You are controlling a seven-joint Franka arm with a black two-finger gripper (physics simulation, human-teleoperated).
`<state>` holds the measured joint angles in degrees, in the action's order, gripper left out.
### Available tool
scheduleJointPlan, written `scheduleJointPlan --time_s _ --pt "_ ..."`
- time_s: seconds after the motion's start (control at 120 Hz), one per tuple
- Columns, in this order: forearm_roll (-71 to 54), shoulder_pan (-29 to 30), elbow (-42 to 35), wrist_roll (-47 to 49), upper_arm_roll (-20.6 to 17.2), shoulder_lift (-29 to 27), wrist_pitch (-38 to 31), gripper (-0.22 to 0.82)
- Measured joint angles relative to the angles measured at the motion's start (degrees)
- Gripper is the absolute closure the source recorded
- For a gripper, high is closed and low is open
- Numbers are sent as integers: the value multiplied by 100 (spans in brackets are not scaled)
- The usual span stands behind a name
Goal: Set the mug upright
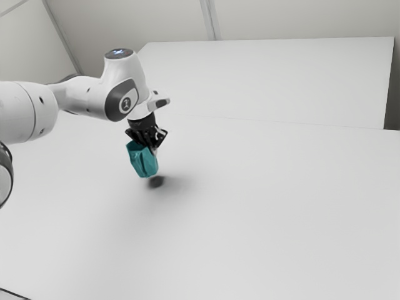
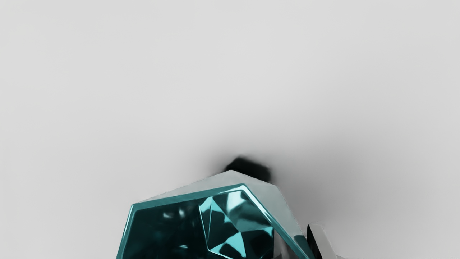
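Arm: white, with dark joint trim (image 1: 87, 97); it enters from the exterior view's left and bends down at the wrist.
Mug: teal, faceted (image 1: 143, 164), held in the air above the surface, mouth up but leaning, its base swung toward the exterior view's right.
Jaws: black (image 1: 152, 149), nearly closed, pinching the mug's wall at the rim; one finger (image 2: 323, 242) lies outside the wall, the other is partly visible inside the mouth.
Shadow: a small dark patch (image 1: 156, 182) under the mug, apart from its base in the exterior view.
Surface: broad, plain and white (image 1: 281, 212); the mug hangs over its part toward the exterior view's left, on the near side of a thin seam. A pale panel (image 1: 269, 81) lies beyond the seam.
Room: pale walls (image 1: 156, 19), crossed by a grey upright strip (image 1: 211, 19).
Exterior view: gives the mug's outer side, its lean and its base.
Wrist view: looks into the mouth, with its angular rim and glossy, dark inner facets.
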<state>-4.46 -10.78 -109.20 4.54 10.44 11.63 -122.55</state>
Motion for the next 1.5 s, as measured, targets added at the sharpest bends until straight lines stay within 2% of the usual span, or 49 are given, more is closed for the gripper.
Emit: scheduleJointPlan --time_s 0.292,0.875,0.992,1.142,1.242,1.358,1.5 --pt "-411 24 140 119 69 355 445 77" --pt "-373 -54 64 533 53 423 698 76" --pt "-322 -56 64 563 46 420 711 67" --pt "-186 -56 64 590 45 402 718 40" --pt "-90 -55 65 605 42 385 720 26" --pt "25 -56 72 622 4 369 709 17" --pt "127 -65 72 637 -38 296 715 11"
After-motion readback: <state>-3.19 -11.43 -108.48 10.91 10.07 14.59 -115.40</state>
